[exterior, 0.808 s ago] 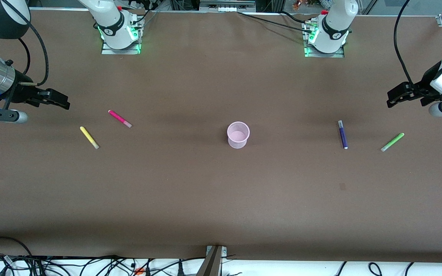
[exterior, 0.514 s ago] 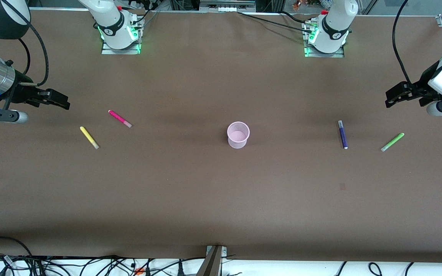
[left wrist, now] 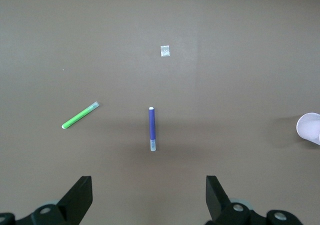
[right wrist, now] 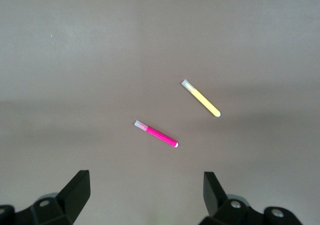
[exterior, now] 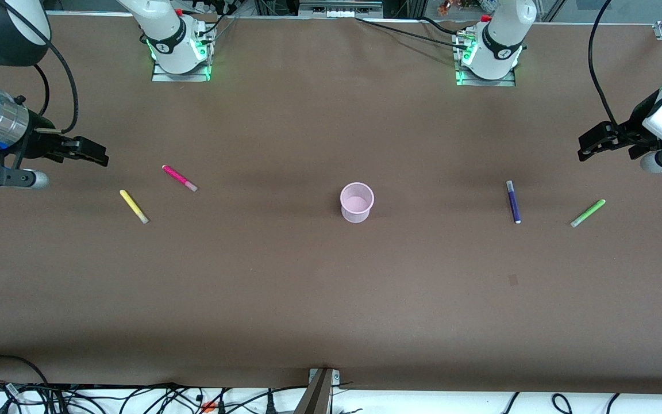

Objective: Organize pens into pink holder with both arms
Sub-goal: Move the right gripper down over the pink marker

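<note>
Front view: both arms up at table ends, left hand (exterior: 592, 144) & right hand (exterior: 94, 152) spread wide, holding nothing.

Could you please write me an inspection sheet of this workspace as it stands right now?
Surface: brown matte table cover, with a small dark mark.
Job's things: translucent pale pink round cup upright at mid-table, no pen seen in it; magenta marker pen and yellow marker pen lying toward the right arm's end; dark purple marker pen and light green marker pen toward the left arm's end.
Clutter: nothing seen.
Hands: black right hand open, holding nothing; black left hand open, holding nothing.
Cables: black cables along the table edge nearest the front camera.
Surroundings: green-lit arm bases.
</note>
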`<state>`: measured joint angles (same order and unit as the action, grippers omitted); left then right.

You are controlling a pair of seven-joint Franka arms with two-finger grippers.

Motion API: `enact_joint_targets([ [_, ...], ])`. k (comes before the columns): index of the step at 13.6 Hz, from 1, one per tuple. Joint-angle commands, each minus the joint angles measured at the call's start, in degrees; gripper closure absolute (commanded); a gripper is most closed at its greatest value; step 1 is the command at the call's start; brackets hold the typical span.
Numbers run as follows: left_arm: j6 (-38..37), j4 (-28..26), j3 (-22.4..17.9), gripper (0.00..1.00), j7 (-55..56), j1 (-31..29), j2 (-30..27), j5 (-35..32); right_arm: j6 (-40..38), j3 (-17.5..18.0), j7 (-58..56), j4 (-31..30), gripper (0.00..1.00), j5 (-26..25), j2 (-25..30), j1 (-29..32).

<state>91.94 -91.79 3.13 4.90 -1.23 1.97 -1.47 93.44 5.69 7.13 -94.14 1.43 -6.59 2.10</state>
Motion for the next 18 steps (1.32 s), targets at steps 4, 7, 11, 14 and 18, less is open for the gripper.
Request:
enact_joint_targets([
  [4,0.26,-0.15,-0.5,0.0,-1.03,-0.96,1.46,0.15,7.7,0.64,-9.65,-6.99,0.0,0.24,-2.2,-0.6],
  [7,0.26,-0.41,-0.58,0.0,-1.29,-1.41,1.64,0.06,16.05,0.64,-21.23,-15.96,0.0,0.06,-1.41,-0.95],
  [11,0.25,-0.32,-0.59,0.0,-3.31,-2.29,1.64,0.15,23.08,0.64,-37.68,-25.36,0.0,-0.03,-0.45,-0.86],
  [14,0.78,0.03,-0.15,0.0,-3.31,-2.11,2.69,0.06,31.69,0.64,-47.96,-33.1,0.0,-0.03,0.7,-0.86],
  [18,9.2,-0.59,-0.15,0.0,-3.4,-2.2,9.53,0.06,39.0,0.21,-59.4,-37.69,0.0,0.06,-0.79,-0.78],
])
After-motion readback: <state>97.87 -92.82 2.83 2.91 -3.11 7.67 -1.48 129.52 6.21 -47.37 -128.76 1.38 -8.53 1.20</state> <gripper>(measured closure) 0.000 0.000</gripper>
